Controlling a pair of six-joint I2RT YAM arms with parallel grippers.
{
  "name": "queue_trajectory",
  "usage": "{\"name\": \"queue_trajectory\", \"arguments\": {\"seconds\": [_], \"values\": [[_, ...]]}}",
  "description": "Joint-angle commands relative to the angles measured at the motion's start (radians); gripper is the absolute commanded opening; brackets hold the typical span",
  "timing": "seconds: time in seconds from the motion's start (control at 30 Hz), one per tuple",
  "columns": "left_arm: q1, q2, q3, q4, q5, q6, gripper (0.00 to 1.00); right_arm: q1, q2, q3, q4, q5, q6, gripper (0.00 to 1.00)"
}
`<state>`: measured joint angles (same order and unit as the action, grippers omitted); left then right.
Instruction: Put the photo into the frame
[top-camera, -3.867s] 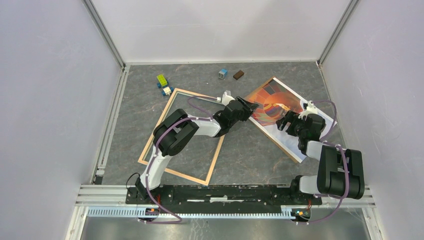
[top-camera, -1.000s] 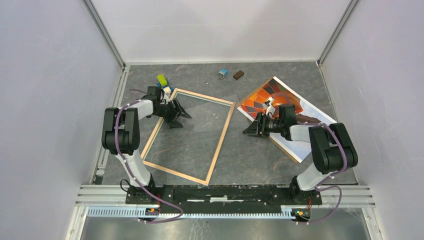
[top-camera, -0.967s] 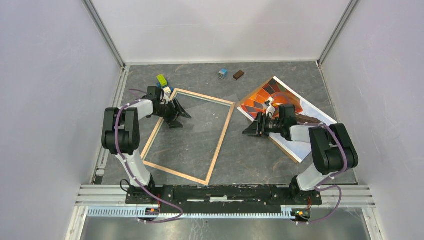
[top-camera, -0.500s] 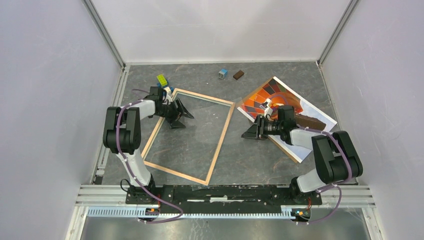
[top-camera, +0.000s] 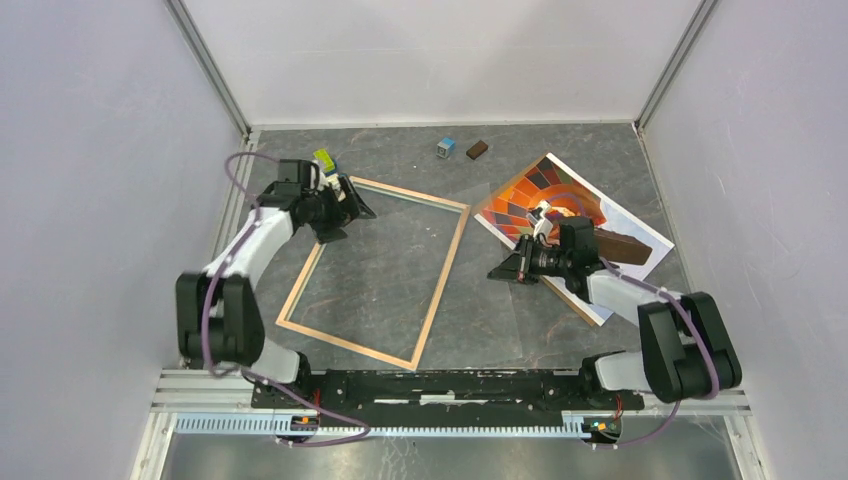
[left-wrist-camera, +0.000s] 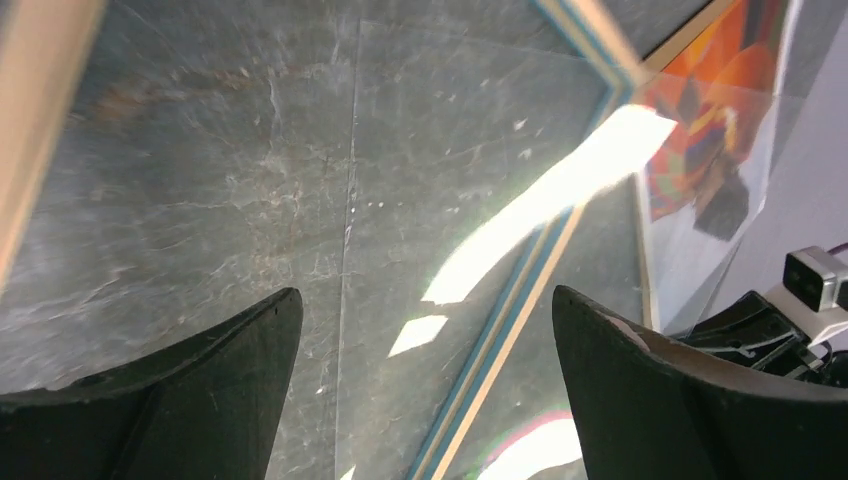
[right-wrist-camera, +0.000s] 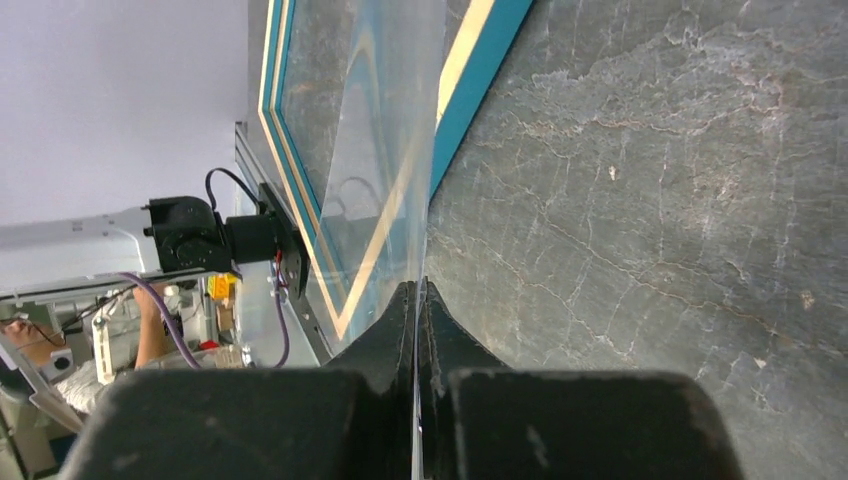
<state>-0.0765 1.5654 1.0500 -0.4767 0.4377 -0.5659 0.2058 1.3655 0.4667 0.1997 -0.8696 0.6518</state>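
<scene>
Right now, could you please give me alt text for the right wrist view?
The right end effector is shut on the edge of a thin clear sheet above the grey marbled table. Beyond it lies a thin rectangular frame, blue and light wood.

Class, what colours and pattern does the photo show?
The photo: orange, red, dark checkered panels, white border; clearest in top view.

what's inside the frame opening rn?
Inside the frame, grey tabletop shows, plus part of a clear sheet that the shut right gripper pinches. No photo: it lies to the right. The open left gripper hides part near the far-left corner.
</scene>
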Motion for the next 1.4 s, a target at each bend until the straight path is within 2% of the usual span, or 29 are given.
{"name": "queue_trajectory", "arguments": {"seconds": [0.0, 0.17, 0.3, 0.4, 0.53, 0.67, 0.77, 0.9, 1.13, 1.37], "values": [[-0.009, -0.228, 0.088, -0.064, -0.151, 0.071, 1.00, 0.016, -0.108, 0.008, -0.022, 0.102, 0.066, 0.00], [-0.099, -0.380, 0.242, -0.076, -0.183, 0.066, 1.00, 0.062, -0.240, 0.059, -0.101, 0.196, 0.154, 0.00], [-0.188, -0.455, 0.306, -0.003, -0.197, 0.029, 1.00, 0.139, -0.352, 0.135, -0.119, 0.328, 0.264, 0.00], [-0.238, -0.521, 0.311, 0.077, -0.188, -0.007, 1.00, 0.220, -0.377, 0.214, -0.095, 0.420, 0.327, 0.00], [-0.247, -0.607, 0.379, 0.074, -0.192, -0.011, 1.00, 0.327, -0.330, 0.335, -0.043, 0.517, 0.397, 0.00], [-0.247, -0.652, 0.512, 0.001, -0.246, 0.005, 1.00, 0.460, -0.209, 0.511, -0.026, 0.624, 0.411, 0.00], [-0.246, -0.660, 0.591, -0.045, -0.244, 0.009, 1.00, 0.522, -0.107, 0.615, -0.006, 0.671, 0.446, 0.00], [-0.247, -0.682, 0.606, -0.054, -0.248, 0.009, 1.00, 0.567, 0.014, 0.674, 0.096, 0.730, 0.541, 0.00], [-0.248, -0.666, 0.527, -0.055, -0.281, 0.023, 1.00, 0.595, 0.127, 0.508, 0.310, 0.929, 0.712, 0.00], [-0.275, -0.583, 0.448, -0.055, -0.328, 0.092, 1.00, 0.595, 0.373, 0.339, 0.686, 0.903, 0.884, 0.00]]}}
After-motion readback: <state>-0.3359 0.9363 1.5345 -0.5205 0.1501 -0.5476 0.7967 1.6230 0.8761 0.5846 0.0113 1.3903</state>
